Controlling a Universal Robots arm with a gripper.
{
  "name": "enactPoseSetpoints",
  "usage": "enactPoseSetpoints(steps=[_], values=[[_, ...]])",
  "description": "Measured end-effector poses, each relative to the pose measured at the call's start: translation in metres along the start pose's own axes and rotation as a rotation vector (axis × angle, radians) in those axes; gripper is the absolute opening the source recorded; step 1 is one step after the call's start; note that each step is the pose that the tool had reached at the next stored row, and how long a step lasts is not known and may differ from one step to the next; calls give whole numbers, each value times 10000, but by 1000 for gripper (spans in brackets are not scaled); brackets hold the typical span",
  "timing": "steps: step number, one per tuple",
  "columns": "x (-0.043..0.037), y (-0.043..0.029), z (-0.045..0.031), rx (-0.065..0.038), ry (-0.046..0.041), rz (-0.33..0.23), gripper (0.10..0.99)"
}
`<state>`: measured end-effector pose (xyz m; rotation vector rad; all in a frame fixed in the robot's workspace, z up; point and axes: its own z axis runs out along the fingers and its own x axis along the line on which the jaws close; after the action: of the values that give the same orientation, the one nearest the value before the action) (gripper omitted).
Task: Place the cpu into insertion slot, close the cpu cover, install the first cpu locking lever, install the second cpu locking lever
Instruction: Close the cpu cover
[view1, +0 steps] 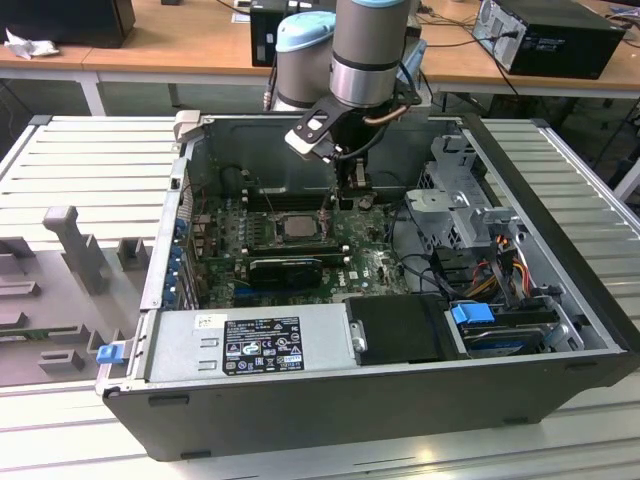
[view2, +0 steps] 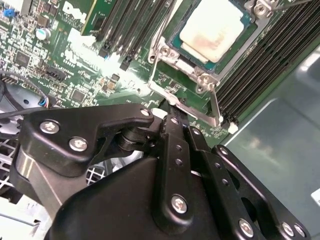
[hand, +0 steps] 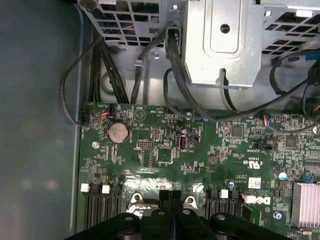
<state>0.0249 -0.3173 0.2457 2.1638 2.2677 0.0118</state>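
Observation:
The cpu (view2: 212, 32), a pale square chip, lies in the insertion slot (view2: 173, 41) on the green motherboard; in the exterior view the cpu (view1: 297, 226) sits mid-board. The silvery cpu cover (view2: 182, 64) stands open beside the chip. A thin metal locking lever (view2: 214, 107) runs along the socket's edge closest to my fingers. My gripper (view2: 176, 122) hangs just beside that edge with its black fingers pressed together, and I see nothing held between them. The first wrist view shows the same shut gripper (hand: 171, 196) low over the board. In the exterior view the gripper (view1: 336, 212) stands at the socket's right.
Long black memory slots (view2: 260, 60) flank the socket. A grey drive cage (view1: 455, 205) and cable bundles (hand: 150, 50) stand to the exterior view's right. The power supply (view1: 250, 345) fills the case front. The case walls (view1: 180, 190) enclose the board.

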Motion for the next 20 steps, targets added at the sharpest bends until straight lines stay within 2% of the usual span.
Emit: enactPoseSetpoints(steps=[7,12,17,20], values=[[5,-103,-1,0,1,0,106],[10,-201,1,0,2,0,106],[12,-255,101,1,1,-1,106],[13,-279,119,1,-1,-6,106]])
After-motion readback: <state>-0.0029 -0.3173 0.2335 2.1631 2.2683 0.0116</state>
